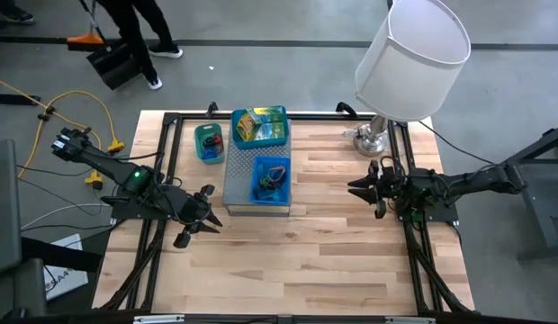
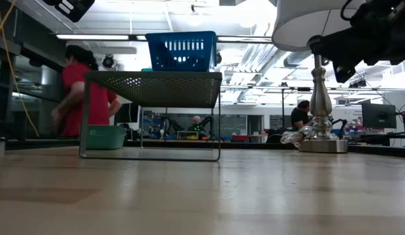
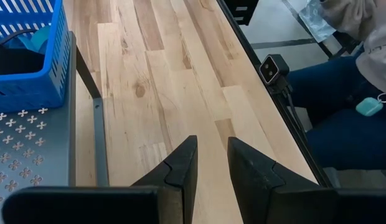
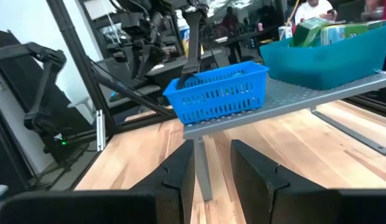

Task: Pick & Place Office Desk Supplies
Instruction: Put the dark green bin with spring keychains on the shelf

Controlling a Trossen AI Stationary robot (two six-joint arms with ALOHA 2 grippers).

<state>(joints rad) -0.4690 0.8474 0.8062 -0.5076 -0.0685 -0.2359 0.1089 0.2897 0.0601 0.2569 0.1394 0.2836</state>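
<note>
The office desk supplies lie in containers. Yellow-green printed packets (image 1: 257, 124) stand in a teal bin (image 1: 261, 137) at the far end of a grey perforated riser (image 1: 238, 184). Dark and coloured small items (image 1: 273, 183) lie in a blue basket (image 1: 271, 166) on the riser's near part. A small teal bin (image 1: 209, 142) with small items stands on the table left of the riser. My left gripper (image 3: 211, 140) hangs open over bare table left of the riser's near corner, holding nothing. My right gripper (image 4: 211, 144) stands open to the right of the riser, pointing level at the blue basket (image 4: 218, 93).
A lamp with a white shade (image 1: 412, 56) stands at the table's far right on a metal base (image 1: 371, 139), close behind my right arm. Black frame rails (image 1: 166, 162) run along the table's sides. People show beyond the table (image 2: 81, 91). Bare wood (image 1: 297, 261) lies toward the near edge.
</note>
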